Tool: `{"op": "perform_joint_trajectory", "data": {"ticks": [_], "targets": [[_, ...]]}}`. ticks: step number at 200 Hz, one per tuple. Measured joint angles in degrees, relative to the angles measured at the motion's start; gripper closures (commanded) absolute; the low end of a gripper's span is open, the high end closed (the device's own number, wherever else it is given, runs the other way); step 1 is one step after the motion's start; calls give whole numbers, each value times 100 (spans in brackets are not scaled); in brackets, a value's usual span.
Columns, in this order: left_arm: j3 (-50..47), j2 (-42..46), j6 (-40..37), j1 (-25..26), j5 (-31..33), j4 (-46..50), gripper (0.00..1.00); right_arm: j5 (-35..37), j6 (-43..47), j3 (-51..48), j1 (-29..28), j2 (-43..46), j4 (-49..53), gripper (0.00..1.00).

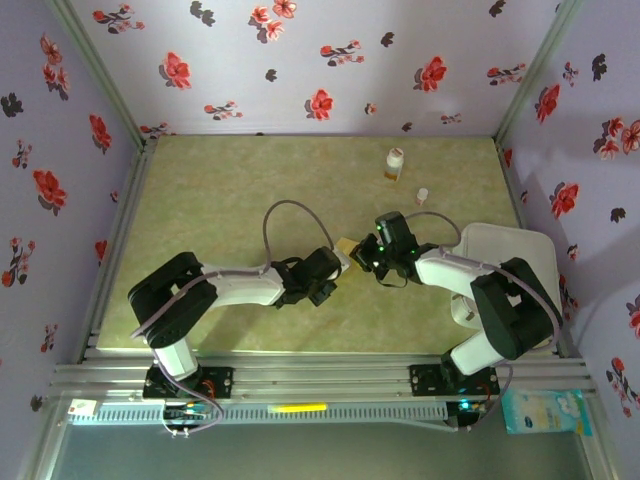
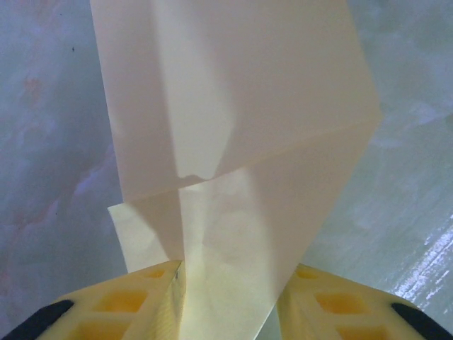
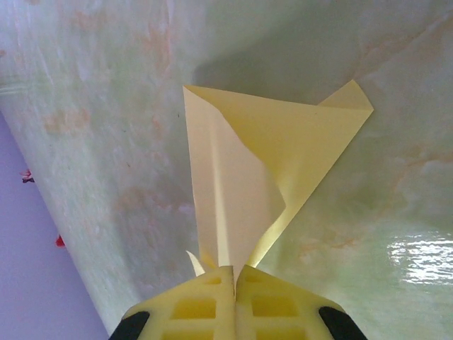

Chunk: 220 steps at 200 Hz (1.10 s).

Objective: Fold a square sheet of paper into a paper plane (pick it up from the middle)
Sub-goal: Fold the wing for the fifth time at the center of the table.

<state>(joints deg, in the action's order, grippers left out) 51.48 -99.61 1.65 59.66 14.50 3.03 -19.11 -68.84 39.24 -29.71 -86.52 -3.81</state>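
Right wrist: right claw [image 3: 235, 273] pinches the square sheet of paper [image 3: 276, 149]; left wrist: left claw [image 2: 237, 276] parted.

walls [image 1: 300, 60]: lilac wallpaper, red + dark flower print
table [image 1: 250, 180]: green marbled top, glossy
front edge: alu rail [image 1: 320, 375]
light: glare patch on table

Going off the yellow paper [image 1: 347, 246] mid-table, there's plenty of open tabletop [image 1: 220, 190] from 9 round to 12 o'clock, but a small bottle [image 1: 394, 164] and little white cap [image 1: 422, 196] sit around 1, and a white tray [image 1: 515, 250] crowds 3.
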Motion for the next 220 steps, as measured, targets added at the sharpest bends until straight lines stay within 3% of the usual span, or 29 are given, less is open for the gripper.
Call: {"op": "perform_joint_trajectory", "data": {"ticks": [37,93,149,162,193,220], "targets": [[0,0,-125,35,186,-13,70,-61,-35,0,11,0,-120,100],[0,0,-249,52,341,-103,90,-63,-44,0,22,0,-155,100],[0,0,-251,52,361,-136,100,-66,-44,-15,52,0,-162,99],[0,0,-251,52,361,-138,100,-66,-44,-26,55,0,-173,94],[0,0,-225,52,350,-120,100,-13,17,-33,76,68,-76,71],[22,7,-50,2,61,4,100,190,175,-42,138,417,223,63]]}}
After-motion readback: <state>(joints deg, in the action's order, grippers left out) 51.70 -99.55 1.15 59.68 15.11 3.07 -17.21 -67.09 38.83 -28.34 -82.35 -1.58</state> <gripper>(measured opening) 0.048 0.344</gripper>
